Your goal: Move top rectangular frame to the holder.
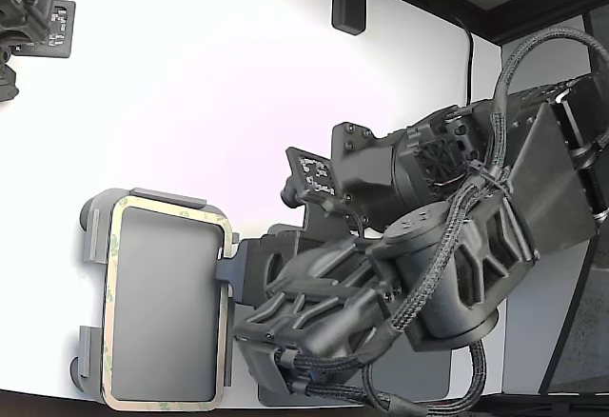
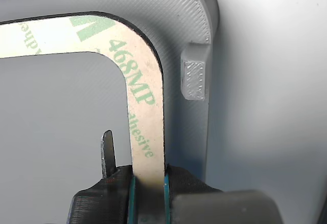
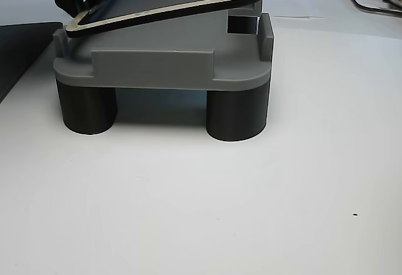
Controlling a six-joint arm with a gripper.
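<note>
Presently the white counter (image 3: 251, 212) carries the grey holder (image 3: 163, 68) on dark round feet. Over it sits the frame (image 1: 114, 246), tilted in the side view, one end raised and not yet seated flat. The hand (image 2: 148, 191) pinches one long edge of the frame. Risk: released at this tilt, the frame may ride up on a raised tab (image 2: 194, 79) and sit crooked.

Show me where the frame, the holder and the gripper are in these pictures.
frame (image 2: 148, 106), wrist view, on its tan printed border near the corner.
holder (image 3: 157, 68), other view, on its front raised edge tab.
gripper (image 2: 149, 191), wrist view, between its fingertips, shut on the frame's border.
</note>
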